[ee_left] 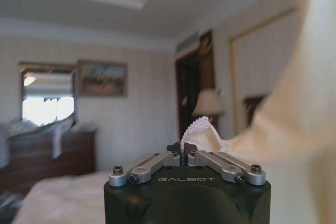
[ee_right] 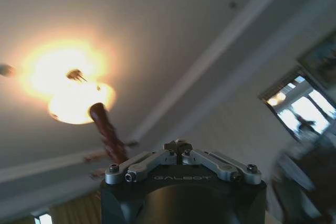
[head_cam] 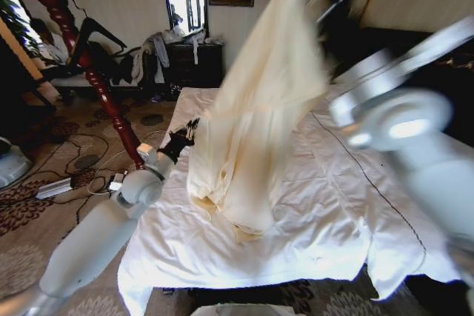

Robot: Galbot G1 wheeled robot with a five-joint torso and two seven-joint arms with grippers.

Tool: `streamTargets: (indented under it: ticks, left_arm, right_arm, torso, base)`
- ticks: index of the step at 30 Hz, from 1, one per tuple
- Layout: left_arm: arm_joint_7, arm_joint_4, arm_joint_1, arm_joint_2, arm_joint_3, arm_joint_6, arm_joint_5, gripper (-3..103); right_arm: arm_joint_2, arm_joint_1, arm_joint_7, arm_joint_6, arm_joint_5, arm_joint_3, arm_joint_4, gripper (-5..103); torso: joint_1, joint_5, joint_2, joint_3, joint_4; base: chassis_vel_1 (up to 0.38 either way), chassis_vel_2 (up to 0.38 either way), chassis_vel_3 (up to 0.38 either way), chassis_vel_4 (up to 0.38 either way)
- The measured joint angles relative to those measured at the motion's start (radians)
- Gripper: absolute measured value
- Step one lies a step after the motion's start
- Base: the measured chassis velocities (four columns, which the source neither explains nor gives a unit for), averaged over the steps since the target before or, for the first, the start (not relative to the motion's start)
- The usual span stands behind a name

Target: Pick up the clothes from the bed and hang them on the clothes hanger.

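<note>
- My left claw [ee_left: 182, 149] is closed on an edge of the cream shirt [head_cam: 255, 120], which hangs from my raised right arm over the white bed [head_cam: 326, 212].
- My right claw [ee_right: 180, 146] has its fingers together; what is between them is hidden.
- The shirt's bottom touches the duvet.
- Left of my left claw stands a red-brown coat stand [head_cam: 96, 72] on patterned carpet [head_cam: 44, 220].
</note>
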Motion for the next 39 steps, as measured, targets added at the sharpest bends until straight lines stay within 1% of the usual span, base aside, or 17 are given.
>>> streamTargets:
  ticks: [4,7,10,16,18,22,25,26,27,29,31,33,34,35,37,38,39]
  left_arm:
    - [-0.041,0.002,0.141,0.019,-0.031,0.056,0.100,1]
    - [-0.063,0.002,0.198,0.016,-0.052,0.069,0.133,1]
    - [-0.144,0.002,0.296,-0.019,-0.093,0.109,0.177,1]
    - [-0.198,0.000,0.378,-0.081,-0.149,0.146,0.216,1]
    - [-0.202,-0.010,0.417,-0.107,-0.184,0.148,0.222,1]
    - [-0.200,-0.029,0.455,-0.133,-0.225,0.147,0.221,1]
    - [-0.199,-0.037,0.496,-0.161,-0.264,0.144,0.223,1]
    - [-0.199,-0.039,0.507,-0.165,-0.269,0.142,0.225,1]
    - [-0.199,-0.039,0.507,-0.165,-0.269,0.142,0.225,1]
    - [-0.195,-0.043,0.542,-0.173,-0.277,0.134,0.245,1]
    - [-0.193,-0.044,0.551,-0.175,-0.277,0.132,0.253,1]
    - [-0.186,-0.049,0.569,-0.181,-0.278,0.127,0.276,1]
    - [-0.184,-0.054,0.576,-0.185,-0.278,0.125,0.285,1]
    - [-0.184,-0.054,0.576,-0.185,-0.278,0.125,0.285,1]
    - [-0.181,-0.063,0.587,-0.191,-0.280,0.123,0.294,1]
    - [-0.180,-0.068,0.595,-0.193,-0.283,0.121,0.301,1]
    - [-0.179,-0.070,0.602,-0.193,-0.286,0.118,0.305,1]
  right_arm:
    - [0.099,-0.039,0.046,-0.029,-0.135,-0.097,-0.147,0]
    - [0.130,-0.042,0.070,-0.045,-0.177,-0.127,-0.198,0]
    - [0.192,-0.042,0.122,-0.094,-0.247,-0.184,-0.292,0]
    - [0.322,-0.048,0.142,-0.112,-0.314,-0.235,-0.405,0]
    - [0.382,-0.051,0.109,-0.097,-0.349,-0.258,-0.460,0]
    - [0.413,-0.058,0.024,-0.071,-0.347,-0.278,-0.477,4]
    - [0.411,-0.067,-0.173,0.024,-0.348,-0.304,-0.469,20]
    - [0.404,-0.068,-0.227,0.044,-0.360,-0.313,-0.468,20]
    - [0.404,-0.068,-0.227,0.044,-0.360,-0.313,-0.468,20]
    - [0.375,-0.061,-0.302,0.042,-0.451,-0.341,-0.477,37]
    - [0.363,-0.056,-0.283,-0.001,-0.482,-0.347,-0.480,37]
    - [0.341,-0.046,-0.127,-0.190,-0.503,-0.349,-0.479,48]
    - [0.343,-0.044,-0.020,-0.272,-0.457,-0.346,-0.471,54]
    - [0.343,-0.044,-0.020,-0.272,-0.457,-0.346,-0.471,54]
    - [0.352,-0.044,0.074,-0.343,-0.367,-0.329,-0.457,59]
    - [0.356,-0.044,0.093,-0.366,-0.338,-0.323,-0.448,70]
    - [0.358,-0.044,0.107,-0.375,-0.321,-0.323,-0.440,70]
  torso:
    - [0.000,0.0000,0.000,0.000,-0.0006]
    - [0.000,0.0002,0.000,0.000,-0.0007]
    - [0.000,-0.0001,0.000,0.000,-0.0007]
    - [0.000,0.0001,0.000,0.000,-0.0006]
    - [0.000,-0.0001,0.000,0.000,0.0002]
    - [0.000,0.0001,0.000,0.000,-0.0011]
    - [0.000,0.0002,0.000,0.000,-0.0005]
    - [0.000,0.0002,0.000,0.000,-0.0005]
    - [0.000,0.0002,0.000,0.000,-0.0005]
    - [-0.001,0.0005,0.000,0.000,-0.0007]
    - [0.000,0.0005,0.000,0.000,-0.0005]
    - [0.000,0.0002,0.000,0.000,-0.0009]
    - [0.000,0.0004,0.000,0.000,-0.0014]
    - [0.000,0.0004,0.000,0.000,-0.0014]
    - [0.000,0.0005,0.000,0.000,-0.0007]
    - [0.000,0.0003,0.000,0.000,-0.0004]
    - [0.000,0.0004,0.000,0.000,-0.0004]
  base:
    - [0.000,0.000,0.000,0.000]
    - [0.000,0.000,0.000,0.000]
    - [0.000,0.000,0.000,0.000]
    - [0.000,0.000,0.000,0.000]
    - [0.000,0.000,0.000,0.000]
    - [0.000,0.000,0.000,0.000]
    - [0.000,0.000,0.000,0.000]
    - [0.000,0.000,0.000,0.000]
    - [0.000,0.000,0.000,0.000]
    - [0.000,0.000,0.000,0.000]
    - [0.000,0.000,0.000,0.000]
    - [0.000,0.000,0.000,0.000]
    - [0.000,0.000,0.000,0.000]
    - [0.000,0.000,0.000,0.000]
    - [0.000,0.000,0.000,0.000]
    - [0.000,0.000,0.000,0.000]
    - [0.000,0.000,0.000,0.000]
